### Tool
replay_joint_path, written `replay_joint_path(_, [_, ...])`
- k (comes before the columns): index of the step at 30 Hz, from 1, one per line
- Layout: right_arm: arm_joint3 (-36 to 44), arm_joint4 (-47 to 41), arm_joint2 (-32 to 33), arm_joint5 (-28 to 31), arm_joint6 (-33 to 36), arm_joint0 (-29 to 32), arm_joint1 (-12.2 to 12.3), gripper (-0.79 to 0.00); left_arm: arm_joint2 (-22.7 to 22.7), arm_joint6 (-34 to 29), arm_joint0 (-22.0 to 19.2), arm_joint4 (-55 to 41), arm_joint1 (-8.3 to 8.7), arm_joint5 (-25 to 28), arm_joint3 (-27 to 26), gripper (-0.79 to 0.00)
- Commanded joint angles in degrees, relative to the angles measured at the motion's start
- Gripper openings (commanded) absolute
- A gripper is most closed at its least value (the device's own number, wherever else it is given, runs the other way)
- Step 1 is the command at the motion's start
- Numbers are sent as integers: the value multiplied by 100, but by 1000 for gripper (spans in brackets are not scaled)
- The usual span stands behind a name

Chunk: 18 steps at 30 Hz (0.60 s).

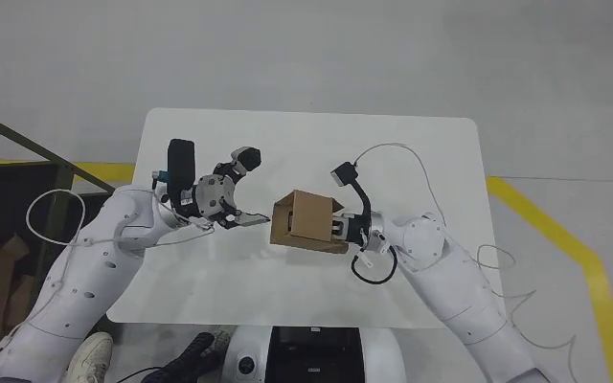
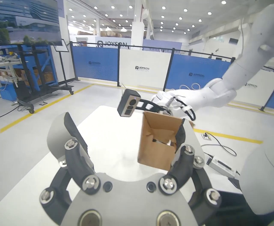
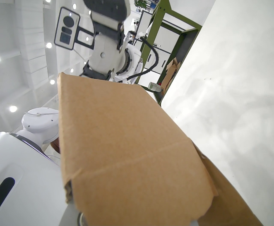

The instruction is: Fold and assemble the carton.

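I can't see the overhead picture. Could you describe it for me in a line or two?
A brown cardboard carton is at the middle of a white table, between two white robot arms. The right pincer is at the carton's right end. The left pincer is spread open just to its left, not touching it.

A factory-floor robot test cell: blue partition panels [image 2: 96,64] fence the area, yellow lines [image 2: 227,135] mark the pale grey floor [image 2: 42,119], rows of ceiling lights [image 2: 163,8] shine overhead, and a large display screen [image 2: 30,21] on a wheeled stand (beside blue shelving [image 2: 52,64]) stands near the white surface [image 1: 402,144].
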<state>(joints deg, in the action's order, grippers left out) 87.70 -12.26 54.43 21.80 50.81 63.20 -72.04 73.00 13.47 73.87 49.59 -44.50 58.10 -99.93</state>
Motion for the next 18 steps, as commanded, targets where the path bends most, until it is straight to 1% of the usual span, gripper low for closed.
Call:
replay_joint_path(1, [32, 132, 73, -157, -31, -17, 21, -785, 68, 24, 125, 127, 25, -10, -89, 0])
replay_joint_path(6, [90, 466, 196, -510, -12, -98, 66, -785, 159, 132, 297, 372, 106, -10, -245, 0])
replay_joint_path(10, [204, 744, 187, -755, 92, -197, 86, -785, 65, 128, 347, 659, 213, -10, -390, 0])
replay_joint_path(14, [302, 901, 76, -930, 96, -264, 75, -785, -119, 94, 273, 961, 298, -10, -455, 0])
replay_joint_path(18, [391, 1002, -62, -1004, 107, -297, 58, -785, -360, 75, 111, 1115, 335, -10, -327, 0])
